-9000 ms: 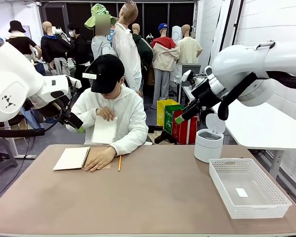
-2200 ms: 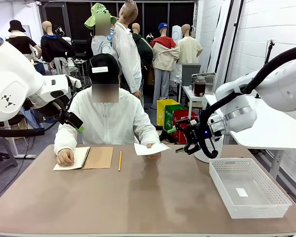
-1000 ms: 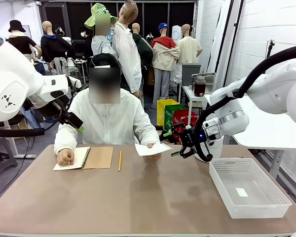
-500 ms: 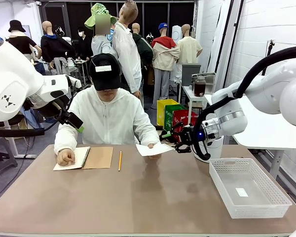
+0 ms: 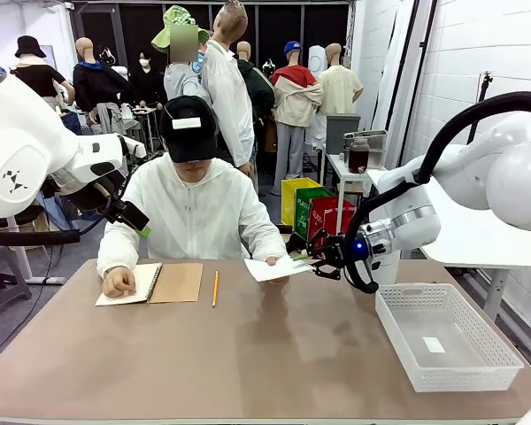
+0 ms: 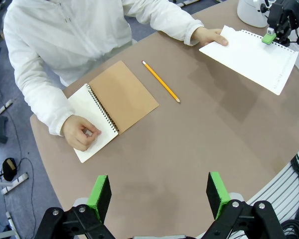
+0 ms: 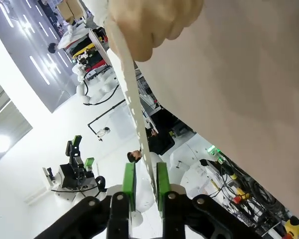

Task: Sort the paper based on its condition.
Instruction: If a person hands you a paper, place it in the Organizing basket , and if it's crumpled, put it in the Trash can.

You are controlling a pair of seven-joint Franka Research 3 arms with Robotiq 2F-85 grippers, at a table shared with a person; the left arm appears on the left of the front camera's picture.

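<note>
Brown tabletop was seen stretching wide and open across the middle and the near side, so plenty of room for moving was given there. A white basket was set near the right edge. A notebook and a pencil were laid close to the far edge on the left. The paper was held a little above the table, by the far edge near the middle, with one end pinched by the person's hand. At the other end, the right gripper was placed with its green pads close on both sides of the sheet's edge. The sheet was not yet squeezed tight. The left gripper was spread wide, nothing was held in it, and it was raised over the table's left side. The paper was seen to be white, flat and smooth, with a row of small holes along one edge and a rough torn bit by the hand.
</note>
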